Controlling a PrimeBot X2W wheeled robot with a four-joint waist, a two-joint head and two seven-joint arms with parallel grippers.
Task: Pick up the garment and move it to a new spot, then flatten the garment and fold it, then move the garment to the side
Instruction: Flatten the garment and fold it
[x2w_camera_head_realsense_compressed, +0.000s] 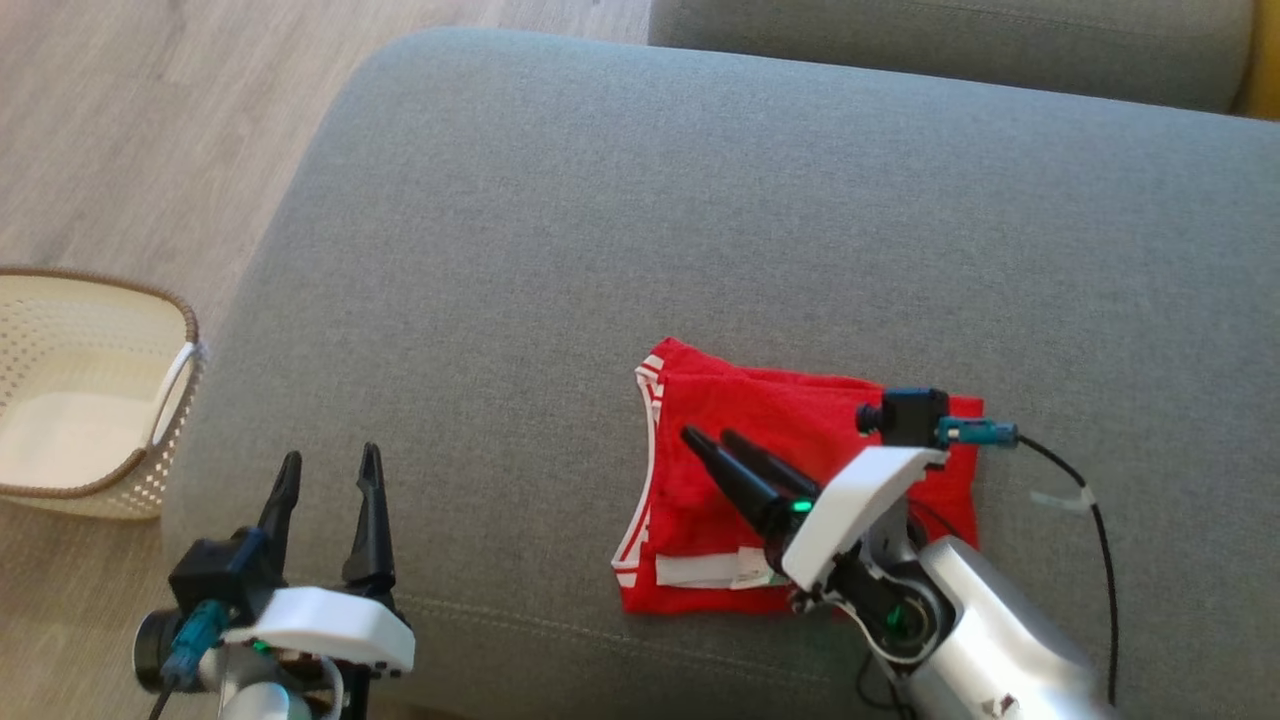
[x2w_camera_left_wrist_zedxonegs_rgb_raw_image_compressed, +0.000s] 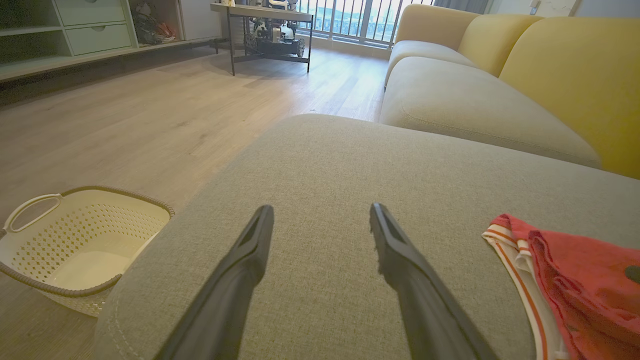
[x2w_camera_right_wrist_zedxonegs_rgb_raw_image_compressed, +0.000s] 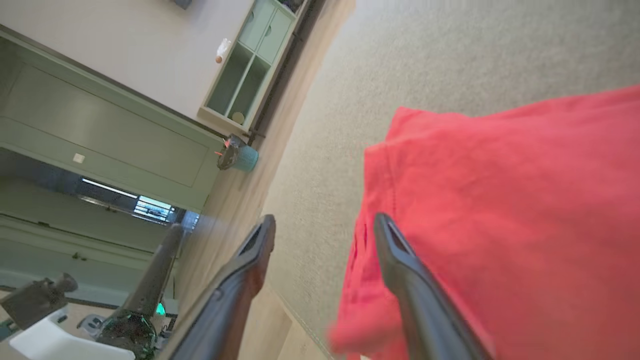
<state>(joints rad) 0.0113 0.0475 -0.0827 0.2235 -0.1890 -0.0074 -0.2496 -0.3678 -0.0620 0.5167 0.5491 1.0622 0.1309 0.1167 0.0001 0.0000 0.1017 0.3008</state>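
Garment (x2w_camera_head_realsense_compressed: 760, 405) location: we find it lying on the grey cushion (x2w_camera_head_realsense_compressed: 700, 200), close to the cushion's front edge and right of its middle. Its long axis runs roughly along that front edge. The right claw (x2w_camera_head_realsense_compressed: 708, 436) hangs directly over it, fingers spread wide and gripping nothing. In the right wrist view one finger shows against the red cloth and the other clear of it. The left claw (x2w_camera_head_realsense_compressed: 331, 455) is likewise wide and empty at the cushion's front left corner, well apart from the garment, which lies to its right. We judge the right arm the nearer for the move to the side.

Condition: red cloth, with white trim on the border facing the cushion's left side and a white band on the border at the cushion's front. It is doubled into a compact, roughly rectangular packet, mildly creased, and we judge the fold complete. A basket (x2w_camera_head_realsense_compressed: 110, 283) stands on the floor off the cushion's left side.
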